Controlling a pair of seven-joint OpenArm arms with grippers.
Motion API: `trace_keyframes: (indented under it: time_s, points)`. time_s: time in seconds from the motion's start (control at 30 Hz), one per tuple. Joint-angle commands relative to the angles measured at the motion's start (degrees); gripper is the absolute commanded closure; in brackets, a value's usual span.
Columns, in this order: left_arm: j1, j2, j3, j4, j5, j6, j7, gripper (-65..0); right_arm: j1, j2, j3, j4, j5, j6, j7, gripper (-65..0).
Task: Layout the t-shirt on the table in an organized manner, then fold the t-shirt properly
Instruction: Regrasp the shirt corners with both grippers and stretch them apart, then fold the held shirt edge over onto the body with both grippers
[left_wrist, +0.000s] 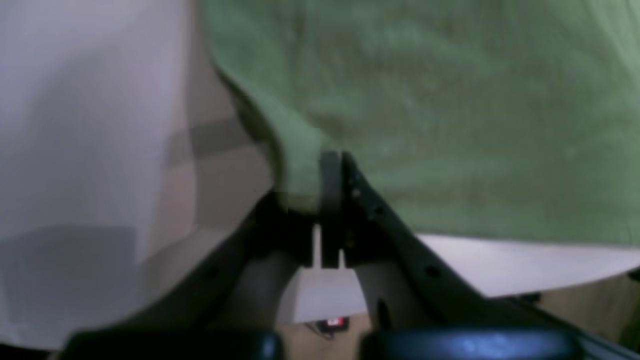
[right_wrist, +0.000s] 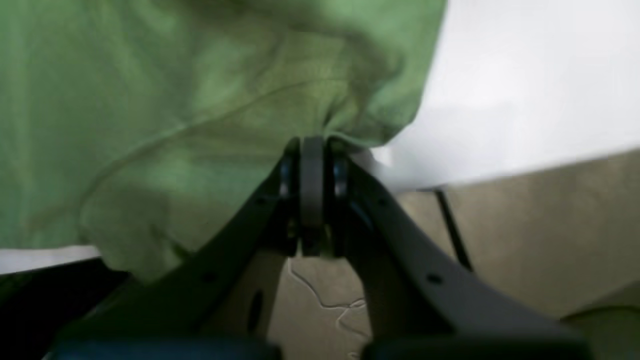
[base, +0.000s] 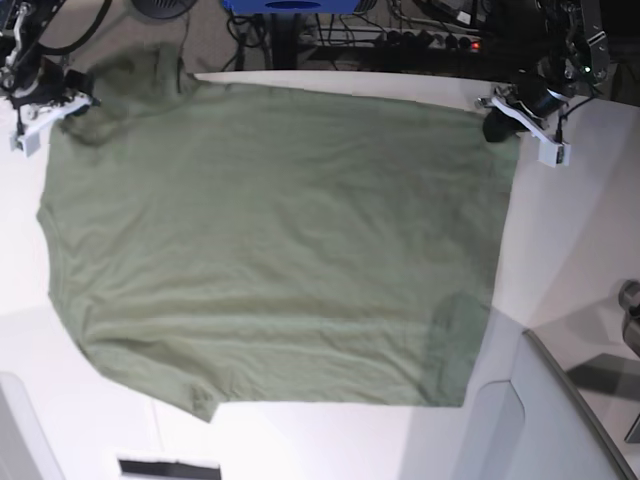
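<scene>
Soft, even overhead light in the base view; both wrist views dim, blurred, dark near the lower edge.

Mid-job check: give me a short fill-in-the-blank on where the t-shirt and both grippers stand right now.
1. Both the left gripper and the right gripper are ____ on the t-shirt's edge.
2. The t-shirt's colour is olive ____.
3. In the base view, the t-shirt lies spread out, not yet ____, on the table.

Missing words: shut; green; folded
</scene>
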Motion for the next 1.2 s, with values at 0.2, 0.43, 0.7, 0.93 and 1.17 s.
trace_keyframes:
  time_s: [0.2,0.43,0.7,0.93,1.17]
  points:
    - [1.7,-1.1,-0.6,4.2,-0.7,0.7,-0.9,0.0,0.7,0.5,1.9,7.9,1.0,0.4,-7.2,-0.5]
    - [1.9,-1.1,-0.4,5.8,-0.7,0.8,-0.9,0.0,4.6,1.8,1.8,8.7,0.9,0.4,-11.3,-0.5]
    - [-2.8,-1.1,-0.2,6.3,-0.7,0.8,-0.7,0.0,9.7,4.0,1.8,7.3,0.9,-2.5,-13.1,-0.5]
    - [-9.0,-1.0,-0.1,5.7,-0.3,1.1,5.7,0.0,14.8,6.9,0.1,0.6,0.9,-2.5,-13.5,-0.5]
    - [-14.9,1.4,0.0,4.3,9.9,3.1,5.8,0.0,19.3,9.0,-0.5,-4.0,0.9,-2.5,-13.5,-0.5]
